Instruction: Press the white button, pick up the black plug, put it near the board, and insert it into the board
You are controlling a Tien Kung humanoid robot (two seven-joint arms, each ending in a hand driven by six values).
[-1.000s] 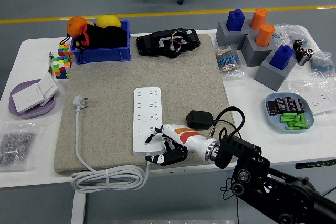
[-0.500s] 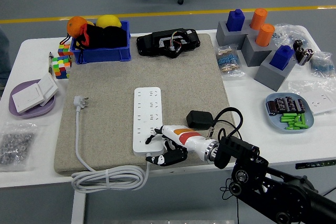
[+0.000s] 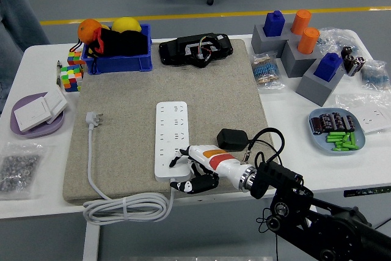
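A white power strip lies lengthwise on the grey felt mat, its white cable coiled at the front edge. The black plug rests on the mat just right of the strip. My right hand, white with black fingers, sits over the strip's near right corner, fingers spread down onto that end and holding nothing. Whether a fingertip touches the button I cannot tell. The plug lies just behind my wrist, untouched. My left arm is out of view.
A blue bin and a black device stand at the back. A purple plate with white switches lies left. Grey blocks and a blue tray are right. A person stands at the far left corner.
A person has come into view at the far left corner. My right hand stays at the strip's near end, with the forearm shifted very slightly.
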